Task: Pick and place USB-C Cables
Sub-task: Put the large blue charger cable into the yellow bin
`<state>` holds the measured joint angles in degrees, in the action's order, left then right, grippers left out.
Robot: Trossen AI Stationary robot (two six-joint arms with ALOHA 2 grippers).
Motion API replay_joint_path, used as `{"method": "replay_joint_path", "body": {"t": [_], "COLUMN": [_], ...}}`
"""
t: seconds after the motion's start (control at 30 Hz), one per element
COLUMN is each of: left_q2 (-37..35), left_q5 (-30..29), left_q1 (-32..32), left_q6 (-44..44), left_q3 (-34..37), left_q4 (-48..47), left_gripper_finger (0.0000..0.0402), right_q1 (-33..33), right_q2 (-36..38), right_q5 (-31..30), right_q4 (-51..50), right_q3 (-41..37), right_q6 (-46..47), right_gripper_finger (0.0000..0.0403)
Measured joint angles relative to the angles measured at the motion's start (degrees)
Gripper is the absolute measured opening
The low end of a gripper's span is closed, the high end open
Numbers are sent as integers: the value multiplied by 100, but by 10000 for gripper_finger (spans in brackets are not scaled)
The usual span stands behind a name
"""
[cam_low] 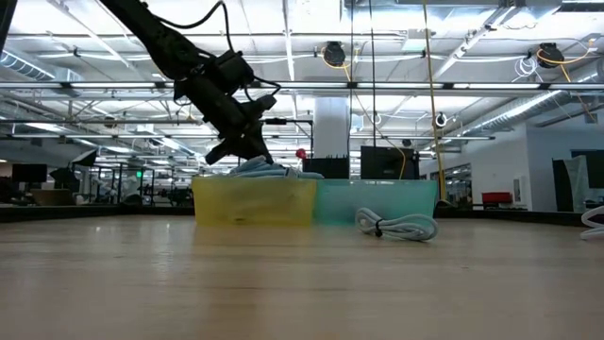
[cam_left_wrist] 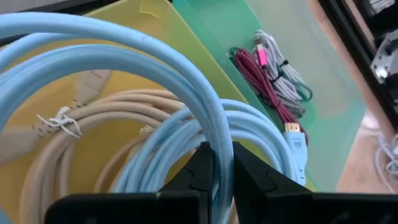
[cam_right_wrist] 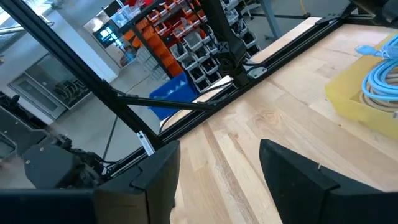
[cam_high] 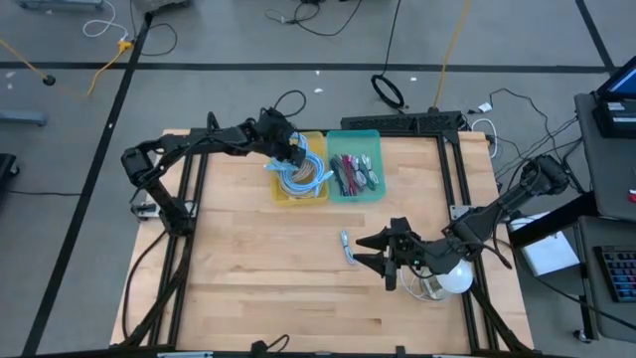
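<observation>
High view: left gripper sits over the yellow tray at twelve o'clock of the table, on the light blue cable coils; the green tray adjoins at three o'clock. Right gripper hovers at four o'clock beside a loose coil.

Low view: left gripper hangs above the yellow tray; the loose coil lies before the green tray.

Left wrist view: fingers are pinched on a blue cable strand; beige cable lies beneath.

Right wrist view: fingers are spread wide, holding nothing.
</observation>
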<state>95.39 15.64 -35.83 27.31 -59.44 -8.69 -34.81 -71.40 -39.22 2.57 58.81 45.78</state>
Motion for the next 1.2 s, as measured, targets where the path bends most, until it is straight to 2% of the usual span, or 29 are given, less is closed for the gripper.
{"method": "replay_joint_path", "body": {"t": [0.47,0.77,0.93,1.2], "left_q2": [555,582,279,-816], "left_q5": [547,356,369,112], "left_q1": [172,182,172,0], "left_q6": [138,261,222,-41], "left_q3": [-2,-2,7,7], "left_q4": [599,621,489,146], "left_gripper_finger": [29,41,55,61], "right_q1": [0,0,0,70], "right_q2": [0,0,0,-2], "right_q5": [2,2,2,-19], "right_q4": [0,2,165,323], "right_q3": [0,0,0,0], "right_q6": [-83,-85,-205,-276], "right_gripper_finger": [212,212,212,212]}}
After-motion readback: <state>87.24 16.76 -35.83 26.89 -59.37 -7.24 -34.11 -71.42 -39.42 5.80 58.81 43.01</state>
